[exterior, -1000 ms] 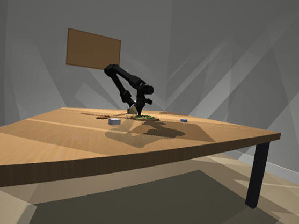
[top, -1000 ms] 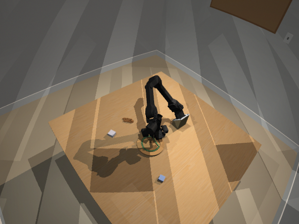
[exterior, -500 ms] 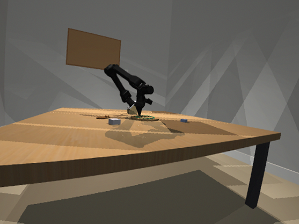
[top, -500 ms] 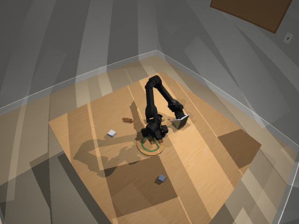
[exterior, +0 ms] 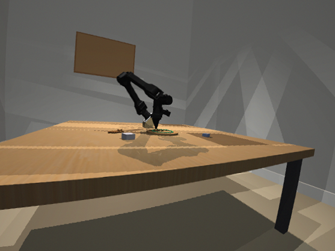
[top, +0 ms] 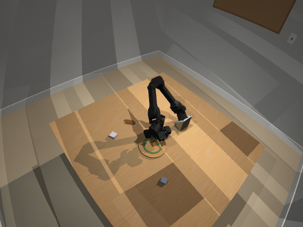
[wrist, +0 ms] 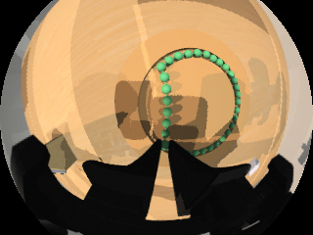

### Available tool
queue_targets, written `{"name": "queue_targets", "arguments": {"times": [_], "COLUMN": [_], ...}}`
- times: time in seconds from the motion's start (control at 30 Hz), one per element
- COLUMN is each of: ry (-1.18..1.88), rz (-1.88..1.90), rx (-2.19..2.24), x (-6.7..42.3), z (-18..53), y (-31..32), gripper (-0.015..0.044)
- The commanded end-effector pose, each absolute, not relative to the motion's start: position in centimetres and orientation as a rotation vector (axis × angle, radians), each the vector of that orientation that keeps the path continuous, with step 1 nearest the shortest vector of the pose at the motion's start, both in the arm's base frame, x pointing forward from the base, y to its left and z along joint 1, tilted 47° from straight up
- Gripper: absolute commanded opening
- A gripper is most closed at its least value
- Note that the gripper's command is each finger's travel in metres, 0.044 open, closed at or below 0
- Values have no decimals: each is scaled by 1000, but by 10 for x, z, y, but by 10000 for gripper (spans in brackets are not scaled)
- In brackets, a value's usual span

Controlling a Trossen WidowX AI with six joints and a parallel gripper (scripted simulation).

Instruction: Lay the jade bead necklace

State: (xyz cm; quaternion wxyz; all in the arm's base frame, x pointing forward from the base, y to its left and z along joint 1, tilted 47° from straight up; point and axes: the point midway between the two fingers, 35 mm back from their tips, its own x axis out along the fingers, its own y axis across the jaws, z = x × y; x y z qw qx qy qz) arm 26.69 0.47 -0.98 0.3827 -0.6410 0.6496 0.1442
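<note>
Wooden bench (top: 200, 151): two small blocks well off from the claw (wrist: 166, 149), which pinches the jade necklace (wrist: 166, 101) over the bead board (top: 147, 153).

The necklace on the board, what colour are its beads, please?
Green; the necklace shows best in the wrist view.

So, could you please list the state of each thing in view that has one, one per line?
gripper: shut on the jade bead necklace, low over the board
jade bead necklace: partly curved round the board, one stretch running straight across it to the fingers
round bead board: flat on the table
brown bead strand: lying loose on the table, apart from the board
pale block: resting on the table
blue block: resting on the table
</note>
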Motion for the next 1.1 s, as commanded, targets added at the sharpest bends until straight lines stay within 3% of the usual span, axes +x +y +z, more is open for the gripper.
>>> {"name": "queue_targets", "arguments": {"times": [0.0, 0.53, 1.07], "ry": [1659, 1659, 1658], "rz": [366, 366, 366], "rx": [-1633, -1633, -1633], "x": [259, 260, 259], "z": [-10, -15, -10], "y": [4, -2, 3], "gripper": [0, 0, 420]}}
